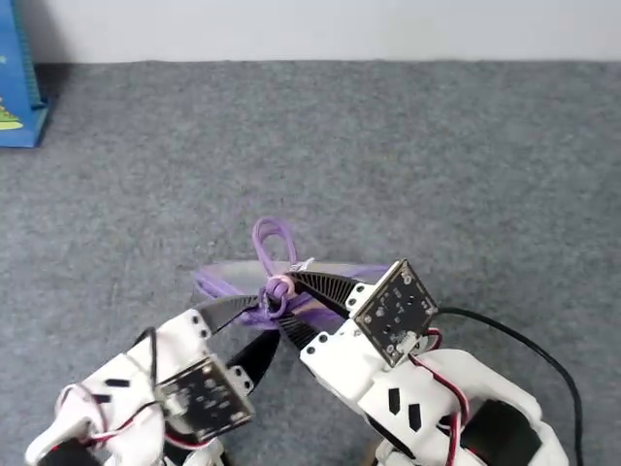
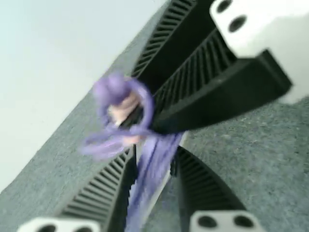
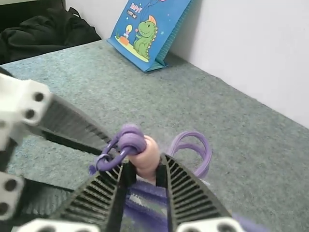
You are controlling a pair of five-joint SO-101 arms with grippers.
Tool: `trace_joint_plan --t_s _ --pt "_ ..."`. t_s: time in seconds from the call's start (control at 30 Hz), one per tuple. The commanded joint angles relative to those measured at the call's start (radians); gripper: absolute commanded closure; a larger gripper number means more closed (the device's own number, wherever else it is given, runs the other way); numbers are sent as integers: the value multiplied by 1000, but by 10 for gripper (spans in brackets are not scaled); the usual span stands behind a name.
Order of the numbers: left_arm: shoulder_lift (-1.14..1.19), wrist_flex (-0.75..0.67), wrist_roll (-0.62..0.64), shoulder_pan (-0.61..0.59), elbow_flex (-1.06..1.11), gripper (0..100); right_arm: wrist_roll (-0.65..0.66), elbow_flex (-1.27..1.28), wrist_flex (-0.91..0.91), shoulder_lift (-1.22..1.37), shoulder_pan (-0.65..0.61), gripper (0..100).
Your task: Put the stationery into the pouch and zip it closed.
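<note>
At the far left edge a blue gift bag point(image 1: 17, 87) is standing on the grey table point(image 1: 437, 146), well apart from everything else. Nearer the front, the left arm is reaching in from the left with the left gripper point(image 1: 267, 318) at the near side of the pouch point(image 1: 218, 283). Its two black ribbed fingers point(image 2: 116, 193) are sitting one on each side of the pouch's thin purple edge, drawn in to a narrow gap and pressing on the fabric between them. The pouch itself is lying across the middle front of the table, purple with a pale see-through side, stretching between the two arms; whether it is lifted off the surface is not clear. A purple cord loop point(image 1: 270, 224) is sticking up from its top edge towards the back of the table. Just below that loop, a pink charm point(image 3: 147, 154) is hanging on the cord at the pouch's top edge. The right gripper point(image 3: 145, 169) is coming in from the right and pinching this charm, with its fingers almost together and the charm squeezed tight between the tips, just beside the left gripper's fingers. At the right a black cable point(image 1: 524, 345) is trailing over the table behind the right arm.
</note>
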Motion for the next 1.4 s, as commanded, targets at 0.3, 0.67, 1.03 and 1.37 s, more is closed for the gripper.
trace_joint_plan --t_s 0.3,0.67,1.03,1.37 --pt "-3 -32 -5 6 50 945 -6 0 15 -24 -25 991" --pt "-3 81 -5 3 -33 989 41 0 13 -159 289 991" --pt "-5 143 61 0 -91 991 104 43 16 -292 585 991" --pt "-5 137 66 -2 -93 991 173 253 35 -492 618 987"
